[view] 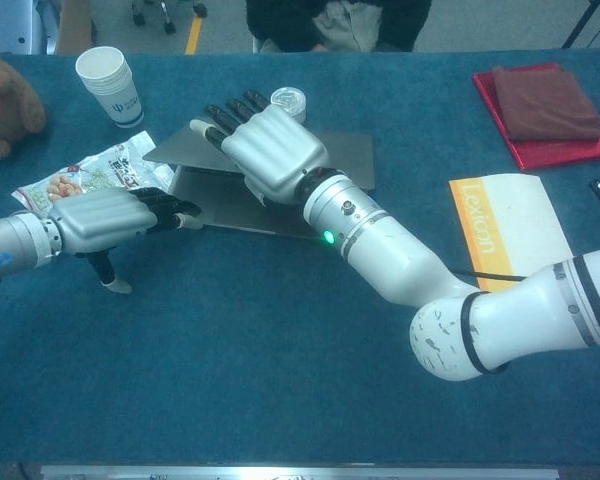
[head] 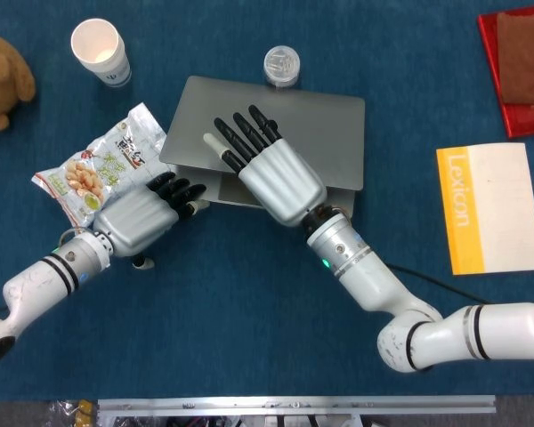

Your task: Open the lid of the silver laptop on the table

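Laptop [head: 320,133] lid ajar, stiff, smooth, likely slippery. Right hand [head: 271,169] flat on lid, gripping nothing. Left hand [head: 142,216] fingers extended at front-left edge; best hold there, base pinned.

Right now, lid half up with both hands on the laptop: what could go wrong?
1. The lid rests on the right hand, not gripped; it may slip and drop.
2. The jar sits at the laptop's far edge; the opening lid could knock it.
3. The left hand presses the base corner only; the base might slide.

Paper cup [head: 100,50], snack bag [head: 99,168], book [head: 489,207]
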Motion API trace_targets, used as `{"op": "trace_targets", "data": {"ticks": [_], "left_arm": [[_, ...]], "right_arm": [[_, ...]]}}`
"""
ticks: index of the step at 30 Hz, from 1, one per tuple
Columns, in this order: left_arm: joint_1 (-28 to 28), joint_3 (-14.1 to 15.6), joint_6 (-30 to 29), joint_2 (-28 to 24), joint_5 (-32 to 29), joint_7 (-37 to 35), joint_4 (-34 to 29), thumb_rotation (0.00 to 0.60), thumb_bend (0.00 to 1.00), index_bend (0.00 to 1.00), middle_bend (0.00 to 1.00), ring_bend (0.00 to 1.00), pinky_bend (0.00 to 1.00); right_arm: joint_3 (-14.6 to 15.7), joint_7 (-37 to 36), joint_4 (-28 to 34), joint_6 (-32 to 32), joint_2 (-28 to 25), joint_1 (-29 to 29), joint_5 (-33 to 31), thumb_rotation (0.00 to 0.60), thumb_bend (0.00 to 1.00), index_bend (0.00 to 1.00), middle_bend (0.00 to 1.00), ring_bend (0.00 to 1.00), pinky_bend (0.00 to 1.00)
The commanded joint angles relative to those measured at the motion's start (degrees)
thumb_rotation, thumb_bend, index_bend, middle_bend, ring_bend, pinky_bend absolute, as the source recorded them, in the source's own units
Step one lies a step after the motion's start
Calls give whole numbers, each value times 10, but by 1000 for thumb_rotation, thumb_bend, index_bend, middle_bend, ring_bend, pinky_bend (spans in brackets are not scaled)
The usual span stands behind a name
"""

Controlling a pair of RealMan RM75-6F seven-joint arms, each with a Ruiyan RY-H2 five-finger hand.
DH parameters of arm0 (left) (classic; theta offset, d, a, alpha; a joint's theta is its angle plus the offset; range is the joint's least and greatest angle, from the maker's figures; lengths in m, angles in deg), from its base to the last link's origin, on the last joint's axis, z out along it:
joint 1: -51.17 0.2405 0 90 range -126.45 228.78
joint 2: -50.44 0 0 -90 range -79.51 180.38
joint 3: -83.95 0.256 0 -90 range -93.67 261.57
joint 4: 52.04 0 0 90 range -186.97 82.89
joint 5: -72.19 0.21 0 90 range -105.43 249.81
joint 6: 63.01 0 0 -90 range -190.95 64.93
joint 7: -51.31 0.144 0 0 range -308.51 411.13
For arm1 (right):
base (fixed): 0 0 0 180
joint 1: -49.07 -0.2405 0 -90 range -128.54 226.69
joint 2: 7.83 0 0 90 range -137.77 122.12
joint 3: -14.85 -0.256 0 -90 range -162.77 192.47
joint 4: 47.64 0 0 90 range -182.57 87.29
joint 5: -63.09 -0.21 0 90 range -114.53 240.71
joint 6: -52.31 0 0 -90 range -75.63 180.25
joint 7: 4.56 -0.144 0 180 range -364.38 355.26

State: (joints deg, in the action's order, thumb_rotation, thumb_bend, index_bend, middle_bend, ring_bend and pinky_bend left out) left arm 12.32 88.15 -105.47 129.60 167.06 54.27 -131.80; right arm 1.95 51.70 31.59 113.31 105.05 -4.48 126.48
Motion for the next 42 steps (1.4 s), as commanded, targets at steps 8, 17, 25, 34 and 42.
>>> {"op": "trace_targets", "data": {"ticks": [8, 17, 25, 34, 42], "left_arm": [[-5, 14, 0, 2, -10, 5, 0, 588, 106, 18, 0, 0, 17], [-11, 15, 0, -4, -24, 32, -16, 572, 106, 18, 0, 0, 17], [-21, 10, 17, -15, -53, 77, -39, 571, 105, 18, 0, 0, 17], [-34, 3, 38, -26, -90, 131, -63, 570, 106, 18, 0, 0, 17], [-48, 1, 63, -31, -129, 177, -79, 572, 110, 18, 0, 0, 0]], "right_arm": [[-3, -5, -1, 5, -9, 0, -2, 600, 486, 0, 0, 0, 60], [-17, -11, 7, 12, -32, -1, -7, 600, 486, 0, 0, 0, 60], [-24, -22, 8, 17, -51, 0, -14, 600, 486, 0, 0, 0, 60], [-32, -33, 12, 22, -68, 0, -20, 600, 486, 0, 0, 0, 60], [-35, -36, 13, 24, -79, -3, -26, 600, 485, 0, 0, 0, 60]]}}
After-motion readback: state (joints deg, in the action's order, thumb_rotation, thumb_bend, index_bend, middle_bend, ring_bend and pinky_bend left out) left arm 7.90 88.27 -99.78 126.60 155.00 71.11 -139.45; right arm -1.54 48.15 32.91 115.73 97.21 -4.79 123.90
